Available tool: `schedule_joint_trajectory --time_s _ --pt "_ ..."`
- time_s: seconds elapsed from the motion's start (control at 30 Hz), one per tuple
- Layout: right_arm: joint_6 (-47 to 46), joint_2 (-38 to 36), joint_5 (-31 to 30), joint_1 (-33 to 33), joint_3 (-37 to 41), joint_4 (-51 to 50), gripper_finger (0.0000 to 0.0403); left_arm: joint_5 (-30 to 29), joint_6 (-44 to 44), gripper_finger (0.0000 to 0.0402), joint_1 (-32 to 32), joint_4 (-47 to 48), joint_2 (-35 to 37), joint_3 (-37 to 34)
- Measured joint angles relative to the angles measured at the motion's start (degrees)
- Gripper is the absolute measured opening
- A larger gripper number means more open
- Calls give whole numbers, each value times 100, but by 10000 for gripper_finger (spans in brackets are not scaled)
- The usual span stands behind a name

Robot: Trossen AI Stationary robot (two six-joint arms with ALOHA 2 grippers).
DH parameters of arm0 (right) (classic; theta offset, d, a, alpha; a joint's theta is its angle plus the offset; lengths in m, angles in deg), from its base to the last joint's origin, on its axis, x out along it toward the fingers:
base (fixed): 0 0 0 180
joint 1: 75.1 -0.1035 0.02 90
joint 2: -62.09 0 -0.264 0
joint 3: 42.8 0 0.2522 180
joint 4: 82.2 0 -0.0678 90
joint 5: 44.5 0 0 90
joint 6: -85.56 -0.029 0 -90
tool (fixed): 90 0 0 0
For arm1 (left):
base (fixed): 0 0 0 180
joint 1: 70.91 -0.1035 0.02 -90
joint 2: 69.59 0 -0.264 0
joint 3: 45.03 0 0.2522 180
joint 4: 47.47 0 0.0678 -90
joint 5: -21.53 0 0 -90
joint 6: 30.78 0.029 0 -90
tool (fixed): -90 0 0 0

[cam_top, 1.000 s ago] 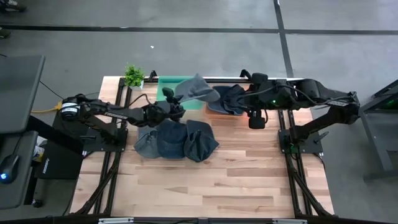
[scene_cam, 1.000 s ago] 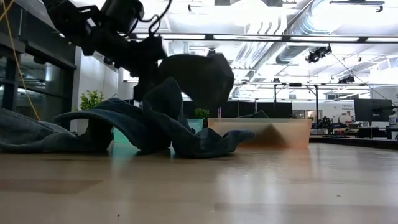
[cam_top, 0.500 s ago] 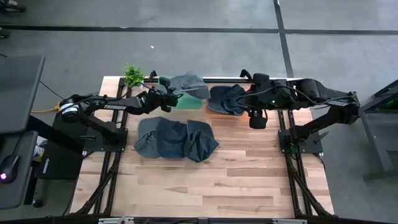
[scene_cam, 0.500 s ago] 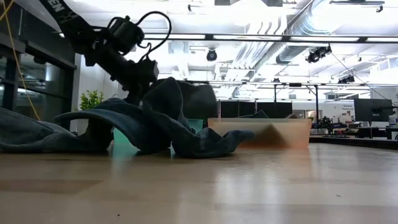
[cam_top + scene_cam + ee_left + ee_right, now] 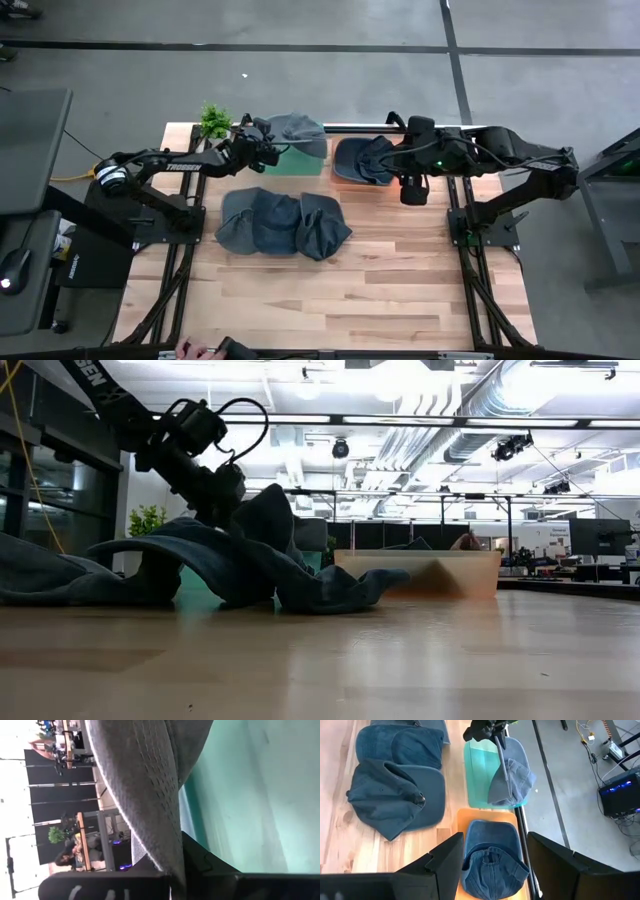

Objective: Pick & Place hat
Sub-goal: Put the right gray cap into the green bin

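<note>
Left gripper: clamped on the grey cap at its edge; it hangs over the green bin at the table's far side, beside the small potted plant; in the left wrist view the grey fabric runs down between the dark fingers with the green floor just behind it
Right gripper: jaws about half open, holding nothing; it waits above the table just beside the orange bin, its wrist camera looking down on both bins
Grey cap: lifted, draped and folded over the green bin, partly spilling past the bin's far rim; whether any part rests on the bin floor I cannot tell
Other hats: a blue denim cap lies in the orange bin; a pile of denim caps sits on the wooden table near the middle, well apart from the grippers
Handling: the cap looks light and limp; the crown sags and folds under its own weight; only the brim seems to keep some shape; a pinch on the brim or a seam should hold better than loose crown cloth; it is not fragile, but may snag on the bin rim
Step, as I judge it: placing; the cap is over its bin and release looks near
Table edge: a person's hand shows at the near edge
</note>
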Motion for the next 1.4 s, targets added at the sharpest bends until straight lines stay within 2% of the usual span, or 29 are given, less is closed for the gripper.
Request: schedule_joint_trajectory --time_s 0.63,0.8,1.0,1.13,1.27,1.4 --pt "60 2 -20 0 1 0 213 -784 1344 5 17 254 52 2" --pt "60 1 -21 0 1 0 213 -896 1372 5 184 326 168 0" --pt "58 2 -41 2 1 0 213 -883 1221 5 447 710 724 0" --pt "51 2 -41 2 1 -2 213 -790 875 5 426 1366 1159 -2" --pt "53 2 -41 2 1 -2 213 -628 708 5 300 1377 1461 -4" --pt "45 2 -39 2 3 -2 213 -897 918 5 124 1407 1495 -5"
